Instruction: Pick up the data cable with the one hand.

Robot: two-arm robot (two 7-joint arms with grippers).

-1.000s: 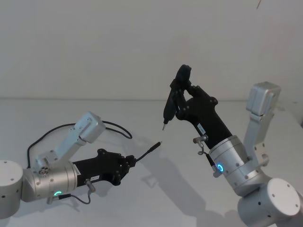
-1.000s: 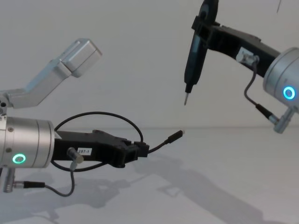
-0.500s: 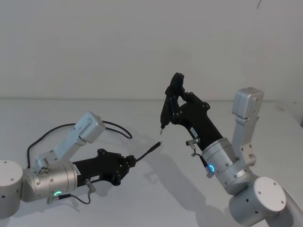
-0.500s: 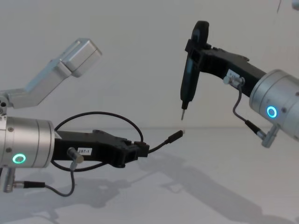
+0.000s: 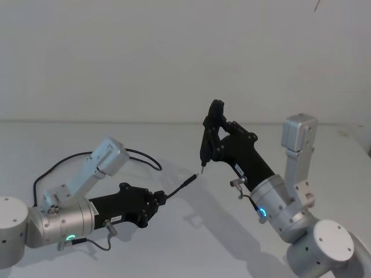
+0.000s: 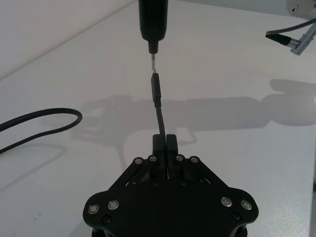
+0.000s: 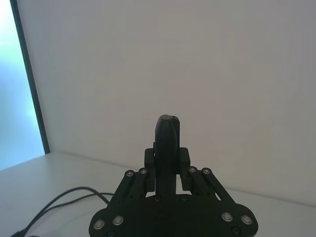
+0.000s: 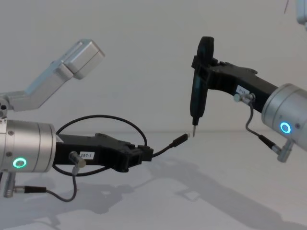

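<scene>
The data cable (image 5: 139, 153) is a thin black loop on the white table, ending in a slim plug (image 5: 188, 180) with a metal tip. My left gripper (image 5: 159, 198), on the wrist with the green ring, is shut on the cable just behind the plug and holds it off the table, pointing to the right. In the left wrist view the cable (image 6: 158, 106) rises straight out of the shut gripper (image 6: 165, 143). My right gripper (image 5: 215, 130), on the blue-ring wrist, is shut on a black pen-shaped tool (image 5: 206, 145). The tool's metal tip hangs just above the plug's tip (image 8: 194, 130).
The white table (image 5: 174, 243) spreads below both arms, with a plain wall behind. The slack of the cable (image 7: 69, 197) lies to the left, behind the left arm's silver elbow link (image 5: 107, 156). A short grey wire (image 8: 57, 191) hangs under the left wrist.
The right arm has come down and toward the left, bringing the tool's tip from well above the plug to just over it. The left gripper and cable have stayed still.
</scene>
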